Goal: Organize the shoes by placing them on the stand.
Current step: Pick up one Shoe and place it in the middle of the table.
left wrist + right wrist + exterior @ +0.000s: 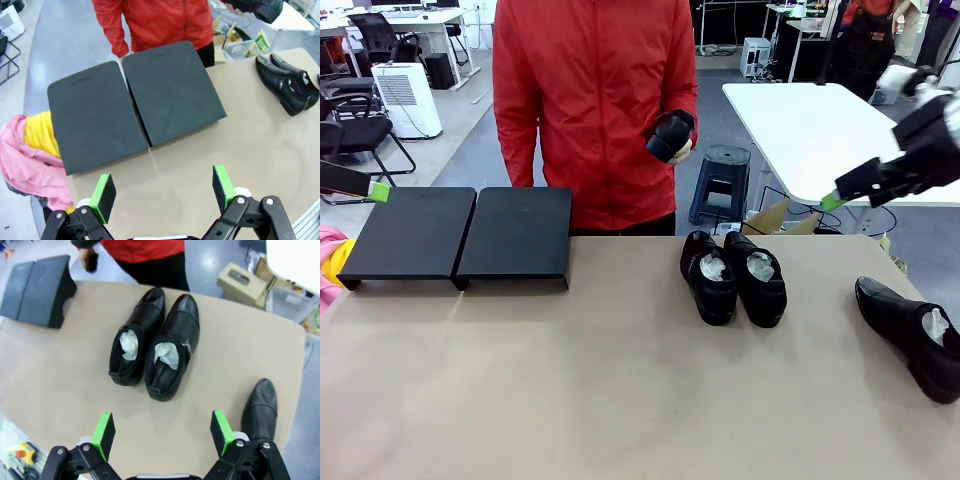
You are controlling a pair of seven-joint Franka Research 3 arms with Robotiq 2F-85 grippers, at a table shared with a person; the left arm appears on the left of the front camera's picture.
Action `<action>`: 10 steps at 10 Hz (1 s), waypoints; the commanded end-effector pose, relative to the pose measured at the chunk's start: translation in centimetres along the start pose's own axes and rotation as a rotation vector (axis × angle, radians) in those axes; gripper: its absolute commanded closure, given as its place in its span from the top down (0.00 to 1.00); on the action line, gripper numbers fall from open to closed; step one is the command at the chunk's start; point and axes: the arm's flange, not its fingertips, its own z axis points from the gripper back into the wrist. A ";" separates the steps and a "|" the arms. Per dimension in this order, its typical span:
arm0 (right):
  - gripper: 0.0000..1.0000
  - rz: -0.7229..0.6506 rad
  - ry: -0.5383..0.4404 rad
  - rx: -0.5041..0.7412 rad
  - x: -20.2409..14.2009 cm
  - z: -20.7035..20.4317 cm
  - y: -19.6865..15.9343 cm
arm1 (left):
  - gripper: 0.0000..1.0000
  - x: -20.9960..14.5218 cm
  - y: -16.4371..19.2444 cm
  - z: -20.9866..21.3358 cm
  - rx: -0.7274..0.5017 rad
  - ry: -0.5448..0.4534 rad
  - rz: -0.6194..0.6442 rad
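Three shiny black leather shoes (757, 278) with round toes are seen lying on the tan desk (570, 400). Two of them, the left middle shoe (710, 277) and the right middle shoe (760, 280), are set side by side and touching near the middle of the desk. White paper is stuffed inside each. The third shoe (910, 338) is laid alone near the right edge, well apart from the pair. A fourth black shoe (670, 135) is held up in the hand (682, 150) of a person in a red jacket (590, 100), who is seen at the far side. The low flat black stand (460, 235), made of two square panels, is placed at the far left of the desk, and its top is bare. A pink and yellow cloth (328, 265) is bunched just beside its left end. The left claw (162, 190) is held wide and empty above the bare desk in front of the stand. The right claw (162, 432) is spread wide too, and is held empty above the desk near the pair and the lone shoe.
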 end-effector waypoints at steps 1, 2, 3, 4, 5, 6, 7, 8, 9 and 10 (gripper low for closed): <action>1.00 -0.004 0.081 -0.057 2.4 -2.0 1.9 | 1.00 0.0 0.2 0.0 -0.004 -0.002 -0.003; 1.00 0.001 0.107 -0.085 2.9 -3.7 3.0 | 1.00 0.0 0.2 0.0 -0.004 -0.002 -0.003; 1.00 0.001 0.128 -0.108 3.5 -5.6 3.5 | 1.00 0.0 0.2 0.0 -0.004 -0.002 -0.003; 1.00 0.014 0.072 -0.032 1.6 -3.7 2.4 | 1.00 0.0 0.2 0.0 -0.004 -0.002 -0.003; 1.00 0.014 0.072 -0.032 1.6 -3.7 2.4 | 1.00 0.0 0.2 0.0 -0.004 -0.002 -0.003; 1.00 0.014 0.072 -0.032 1.6 -3.7 2.4 | 1.00 0.0 0.2 0.0 -0.004 -0.002 -0.003; 1.00 0.017 0.098 -0.052 2.2 -5.2 3.3 | 1.00 0.0 0.2 0.0 -0.004 -0.002 -0.003; 1.00 -0.002 0.159 -0.120 1.6 -5.3 4.2 | 1.00 0.0 0.2 0.0 -0.004 -0.002 -0.003; 1.00 -0.012 0.189 -0.193 2.7 -6.6 5.1 | 1.00 0.0 0.2 0.0 -0.004 -0.002 -0.003; 1.00 -0.024 0.243 -0.237 4.1 -8.3 5.9 | 1.00 0.0 0.2 0.0 -0.004 -0.002 -0.003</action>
